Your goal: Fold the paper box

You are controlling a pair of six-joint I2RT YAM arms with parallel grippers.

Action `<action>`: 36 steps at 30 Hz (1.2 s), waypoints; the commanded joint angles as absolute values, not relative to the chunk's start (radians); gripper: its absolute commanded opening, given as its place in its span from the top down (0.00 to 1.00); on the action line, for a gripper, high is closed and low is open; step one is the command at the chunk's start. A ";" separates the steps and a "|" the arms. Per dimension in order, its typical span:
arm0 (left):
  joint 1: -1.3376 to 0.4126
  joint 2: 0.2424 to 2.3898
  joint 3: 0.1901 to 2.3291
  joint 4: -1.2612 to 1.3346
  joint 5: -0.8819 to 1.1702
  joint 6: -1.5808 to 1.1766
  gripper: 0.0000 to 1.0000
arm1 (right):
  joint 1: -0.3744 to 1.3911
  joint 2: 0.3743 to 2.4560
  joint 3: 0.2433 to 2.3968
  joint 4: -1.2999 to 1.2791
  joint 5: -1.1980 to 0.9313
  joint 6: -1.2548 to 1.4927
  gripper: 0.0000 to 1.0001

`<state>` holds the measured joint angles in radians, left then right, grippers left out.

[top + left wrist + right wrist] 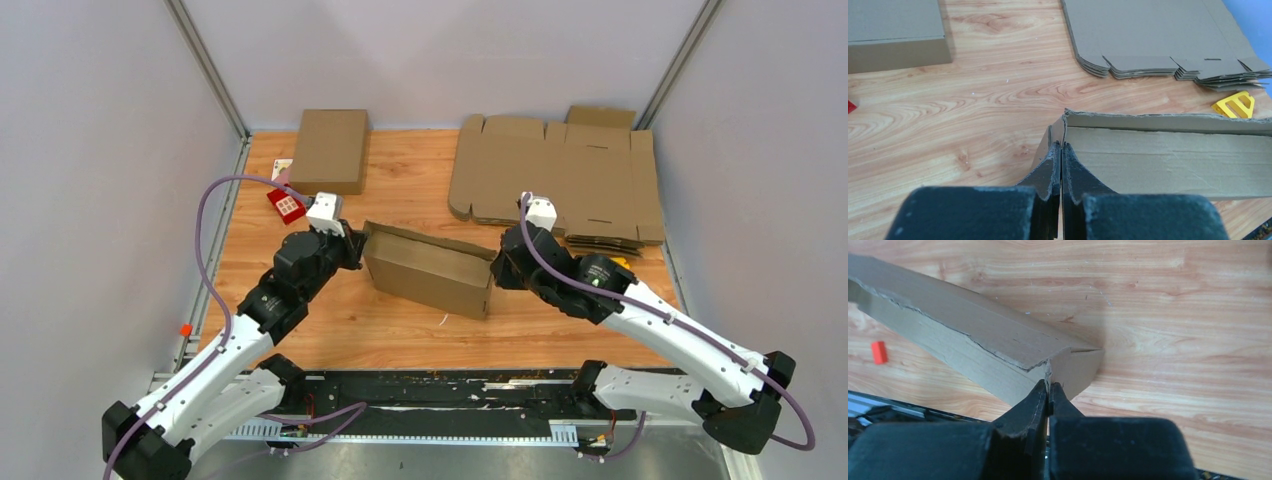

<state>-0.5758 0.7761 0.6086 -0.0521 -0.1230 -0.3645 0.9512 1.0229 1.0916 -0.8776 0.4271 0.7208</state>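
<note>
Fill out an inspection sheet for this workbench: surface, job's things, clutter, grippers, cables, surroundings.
Surface: wooden table, no spills seen.
Job's things: paper box, partly folded, walls up, top open, lying between the two arms.
Clutter: stack of flat cardboard sheets at far right; closed box at far left; red piece near it; yellow piece by the stack.
Grippers: left gripper shut on the paper box's left end; right gripper shut on its right end.
Cables: purple cables loop beside each arm, off the paper box.
Surroundings: grey walls on three sides.
</note>
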 commanded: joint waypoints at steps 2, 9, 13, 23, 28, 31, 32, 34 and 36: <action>-0.603 0.776 0.635 -0.044 -0.138 -0.365 1.00 | 0.939 1.084 1.213 -0.967 0.443 0.983 1.00; -0.619 0.775 0.642 -0.053 -0.159 -0.356 1.00 | 0.913 1.119 1.212 -1.000 0.391 1.095 1.00; -0.628 0.771 0.642 -0.057 -0.172 -0.349 1.00 | 0.898 1.100 1.201 -0.998 0.388 1.119 1.00; -0.630 0.764 0.640 -0.063 -0.186 -0.341 1.00 | 0.888 1.069 1.125 -0.993 0.360 1.082 1.00; -0.630 0.769 0.640 -0.064 -0.191 -0.335 1.00 | 0.888 1.066 1.130 -1.027 0.391 1.022 1.00; -0.629 0.769 0.641 -0.067 -0.195 -0.334 1.00 | 0.888 1.062 1.114 -1.008 0.376 1.012 1.00; -0.630 0.767 0.642 -0.067 -0.193 -0.336 1.00 | 0.888 1.062 1.106 -0.999 0.368 1.011 1.00; -0.629 0.768 0.642 -0.068 -0.194 -0.336 1.00 | 0.888 1.063 1.096 -0.990 0.361 1.011 1.00; -0.630 0.768 0.643 -0.070 -0.195 -0.336 1.00 | 0.888 1.065 1.090 -0.991 0.363 1.011 1.00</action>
